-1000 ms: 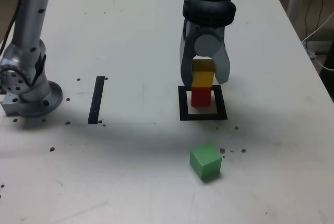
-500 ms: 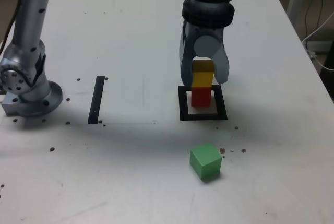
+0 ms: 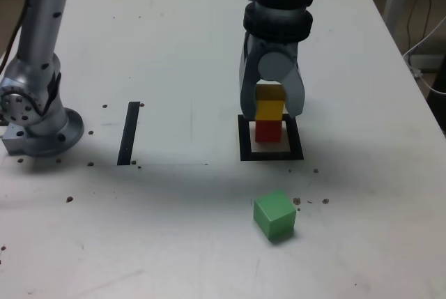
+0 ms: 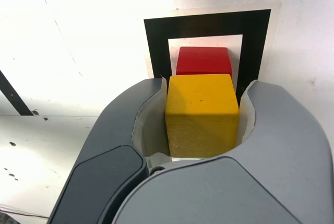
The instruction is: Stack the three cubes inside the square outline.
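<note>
Over on the exterior view's left stands the arm's grey base (image 3: 35,114), bolted at the edge of the white bench (image 3: 174,55). Just right of it lies a straight black tape strip (image 3: 129,133), alone on the surface. Moving right, there's the square outline (image 3: 244,139), black tape around a white centre, and inside it sits the red cube (image 3: 267,130). The yellow cube (image 3: 270,107) is right on top of the red one, edges roughly lined up. The end effector (image 3: 272,107) hangs straight down over the stack, its two grey jaws nearly closed, one on each side of the yellow cube; in the wrist view the pale pads (image 4: 148,130) hug that cube's sides. Nearer us, directly in front of the outline, the green cube (image 3: 274,215) rests apart on the bench, turned slightly askew.
</note>
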Motion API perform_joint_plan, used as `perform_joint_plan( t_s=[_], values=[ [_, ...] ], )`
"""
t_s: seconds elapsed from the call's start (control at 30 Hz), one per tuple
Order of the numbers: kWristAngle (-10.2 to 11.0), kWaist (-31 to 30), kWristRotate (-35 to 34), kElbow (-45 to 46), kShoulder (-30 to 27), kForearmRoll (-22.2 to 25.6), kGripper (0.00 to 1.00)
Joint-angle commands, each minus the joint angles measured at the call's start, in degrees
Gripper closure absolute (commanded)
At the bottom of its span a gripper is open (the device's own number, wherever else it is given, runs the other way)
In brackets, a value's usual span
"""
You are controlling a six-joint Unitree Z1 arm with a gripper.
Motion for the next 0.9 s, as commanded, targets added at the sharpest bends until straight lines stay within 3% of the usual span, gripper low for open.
perform_joint_plan(
  t_s=[0.0, 0.23, 0.6, 0.87],
  values=[
    [-0.1, 0.1, 0.3, 0.3, 0.3, -0.5, 0.68],
    [-0.7, 0.1, 1.6, 1.1, 0.5, -2.2, 0.14],
    [-0.3, 0.5, 1.7, 2.6, -0.9, -3.1, 0.1],
    [4.2, -0.2, 0.8, 2.9, -7.3, -3.1, 0.01]
  ],
)
